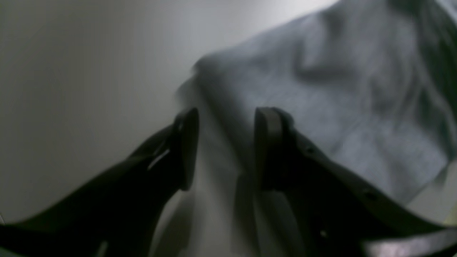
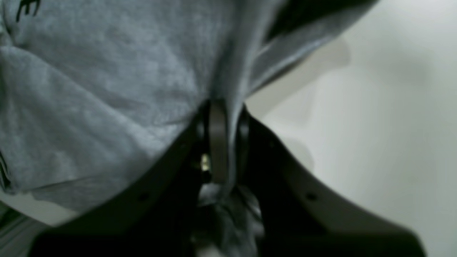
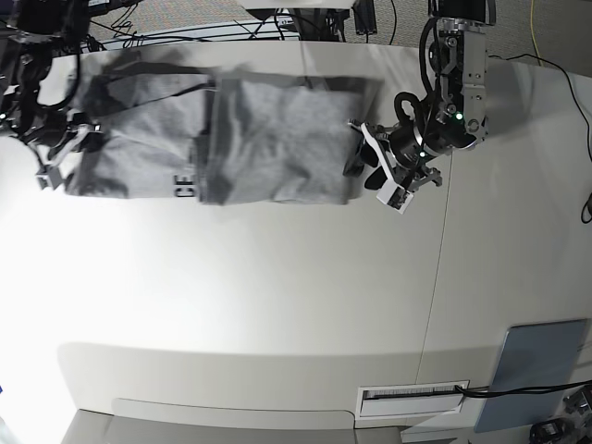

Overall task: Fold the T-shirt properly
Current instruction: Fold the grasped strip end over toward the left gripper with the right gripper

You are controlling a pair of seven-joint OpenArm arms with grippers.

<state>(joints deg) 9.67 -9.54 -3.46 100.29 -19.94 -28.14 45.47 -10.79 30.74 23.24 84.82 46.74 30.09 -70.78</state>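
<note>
right fingers (image 2: 218,142) pinching t-shirt (image 3: 231,139), lettering unreadable

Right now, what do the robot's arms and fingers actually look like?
Both are dark. The left gripper has two flat black fingers on curved black brackets. In the base view its arm is a grey-and-black block with small green lights and a black cable. The right gripper looks the same.

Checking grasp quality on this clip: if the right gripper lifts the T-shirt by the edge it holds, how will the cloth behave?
The T-shirt will probably sag and trail, since it already creases around the right gripper. It looks light and likely drags across the table without sliding as one piece. The open left gripper supports nothing.
</note>
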